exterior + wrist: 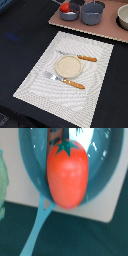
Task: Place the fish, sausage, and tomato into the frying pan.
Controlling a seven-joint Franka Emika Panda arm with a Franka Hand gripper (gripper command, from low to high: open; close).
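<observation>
The tomato [67, 173], glossy red with a green star-shaped top, fills the middle of the wrist view, over the inside of the frying pan [107, 168]. In the exterior view the tomato [65, 7] is at the left rim of the smaller grey pan [71, 15], on the pink board at the back. A thin brownish-red strip [55, 134] shows in the pan behind the tomato; it may be the sausage. The fish is hidden. No gripper fingers show in either view, so I cannot tell whether the gripper is open, but the tomato is not held.
The taller grey pot [93, 15] stands right beside the pan on the pink board [107, 31]. A beige bowl [123, 17] is at the board's right end. On the striped placemat [35, 80] are a beige plate [68, 66] and orange-handled cutlery [75, 84]. The pan's handle [37, 230] reaches over the board's edge.
</observation>
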